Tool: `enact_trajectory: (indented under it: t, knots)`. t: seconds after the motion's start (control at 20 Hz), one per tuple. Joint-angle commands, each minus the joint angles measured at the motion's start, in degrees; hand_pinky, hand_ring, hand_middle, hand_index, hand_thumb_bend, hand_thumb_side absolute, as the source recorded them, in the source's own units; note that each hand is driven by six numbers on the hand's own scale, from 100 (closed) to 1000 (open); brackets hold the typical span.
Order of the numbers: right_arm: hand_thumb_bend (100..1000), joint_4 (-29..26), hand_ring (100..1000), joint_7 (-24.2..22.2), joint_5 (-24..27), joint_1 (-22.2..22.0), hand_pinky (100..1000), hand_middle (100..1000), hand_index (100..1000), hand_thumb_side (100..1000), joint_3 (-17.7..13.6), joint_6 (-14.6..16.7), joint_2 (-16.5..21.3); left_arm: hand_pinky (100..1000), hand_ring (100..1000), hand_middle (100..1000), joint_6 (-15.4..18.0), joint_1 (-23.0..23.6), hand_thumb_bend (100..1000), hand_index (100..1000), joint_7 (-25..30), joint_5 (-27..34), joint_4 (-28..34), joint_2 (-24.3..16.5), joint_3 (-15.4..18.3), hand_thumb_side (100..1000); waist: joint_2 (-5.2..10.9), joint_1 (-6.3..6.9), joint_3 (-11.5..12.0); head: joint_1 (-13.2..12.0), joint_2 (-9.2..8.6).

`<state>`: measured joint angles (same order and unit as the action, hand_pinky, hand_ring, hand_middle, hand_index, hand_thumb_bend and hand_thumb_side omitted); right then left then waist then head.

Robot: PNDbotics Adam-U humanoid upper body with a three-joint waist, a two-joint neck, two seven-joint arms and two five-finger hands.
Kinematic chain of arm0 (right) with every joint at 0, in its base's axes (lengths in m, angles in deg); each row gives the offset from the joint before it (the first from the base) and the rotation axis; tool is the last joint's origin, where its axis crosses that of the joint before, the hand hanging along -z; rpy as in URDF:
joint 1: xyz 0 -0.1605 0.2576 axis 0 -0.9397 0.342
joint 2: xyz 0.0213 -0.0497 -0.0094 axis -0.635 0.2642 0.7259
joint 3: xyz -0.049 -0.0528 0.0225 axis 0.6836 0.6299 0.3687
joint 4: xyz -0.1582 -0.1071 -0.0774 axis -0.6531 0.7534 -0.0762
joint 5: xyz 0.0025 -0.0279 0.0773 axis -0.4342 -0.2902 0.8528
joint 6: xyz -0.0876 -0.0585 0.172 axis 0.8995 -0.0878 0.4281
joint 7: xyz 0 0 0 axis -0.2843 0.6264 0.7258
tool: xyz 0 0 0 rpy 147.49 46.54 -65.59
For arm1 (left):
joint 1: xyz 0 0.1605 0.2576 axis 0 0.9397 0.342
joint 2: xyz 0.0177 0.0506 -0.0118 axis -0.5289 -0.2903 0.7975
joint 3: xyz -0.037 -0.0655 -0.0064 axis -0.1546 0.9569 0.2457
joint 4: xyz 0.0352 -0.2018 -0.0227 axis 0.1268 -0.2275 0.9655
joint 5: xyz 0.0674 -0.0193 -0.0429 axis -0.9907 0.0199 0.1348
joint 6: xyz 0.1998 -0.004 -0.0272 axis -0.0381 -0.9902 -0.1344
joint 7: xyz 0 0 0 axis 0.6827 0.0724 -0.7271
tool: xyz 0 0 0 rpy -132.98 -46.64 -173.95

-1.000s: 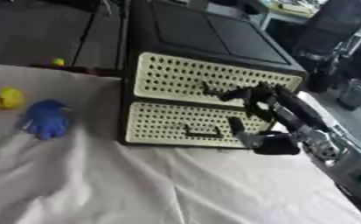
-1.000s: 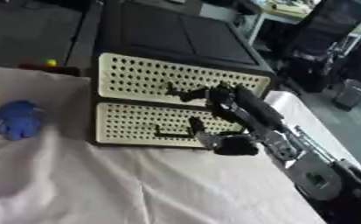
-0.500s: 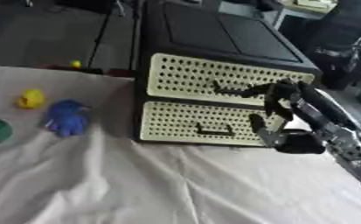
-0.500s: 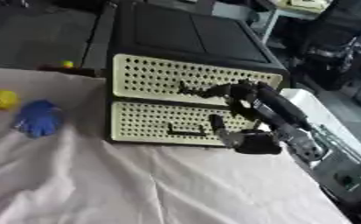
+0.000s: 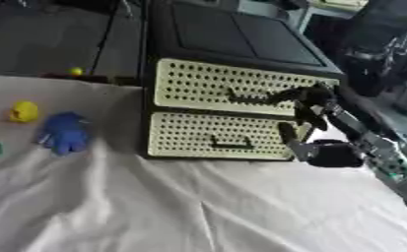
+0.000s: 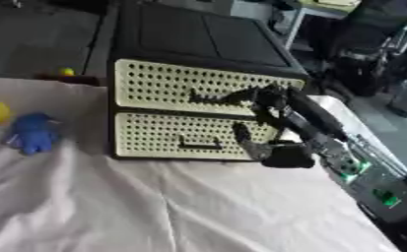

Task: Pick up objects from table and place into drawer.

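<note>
While drawers [image 5: 228,113] stay shut, right hand [image 5: 306,101] still reaches.

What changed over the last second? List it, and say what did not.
Mostly the camera shifted, so the whole view moved. The right hand remains at the handle of the upper drawer, with a small move right along the cabinet. Nothing was picked up or let go. Both drawers are shut as before. The blue toy and yellow toy lie where they were on the cloth.
</note>
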<state>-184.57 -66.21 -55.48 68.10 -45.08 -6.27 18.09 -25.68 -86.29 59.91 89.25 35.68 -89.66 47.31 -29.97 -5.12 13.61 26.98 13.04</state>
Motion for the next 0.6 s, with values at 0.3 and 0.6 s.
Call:
enact_trajectory:
  t: [0.3, 0.6]
  knots:
    - [100, -0.7, 100, 1.1, 0.7, -0.2, 316, 100, 852, 250, -1.8, 0.3, 4.1, 564, 559, 662, 0.3, 0.0, 179, 860, 0.1, 0.0, 0.8, -1.6, 0.2, 957, 1.9, 0.13, 0.1, 2.9, -0.48]
    - [100, 0.0, 100, 1.8, -0.2, -0.7, 318, 100, 852, 251, -2.2, 0.6, 4.6, 562, 556, 661, 0.8, 0.5, 174, 860, -0.1, -0.4, 0.8, -2.1, 0.4, 959, 1.47, 0.22, 1.0, 4.4, -1.75]
